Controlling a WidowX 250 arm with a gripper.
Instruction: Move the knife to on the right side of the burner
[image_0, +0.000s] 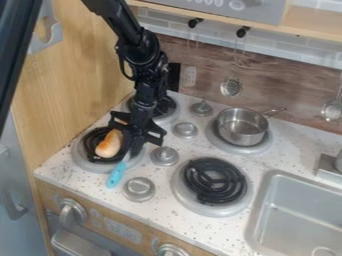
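A black gripper (136, 149) is low over a burner (83, 162); how open it is, and whether it grips the blue-handled knife (117, 175) at the burner's front edge, I cannot tell. A sideways sweep could knock the toy food (109, 145).

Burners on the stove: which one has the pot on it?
The back right burner, before the brown panel: a silver pot stands there, while the front right burner is bare.
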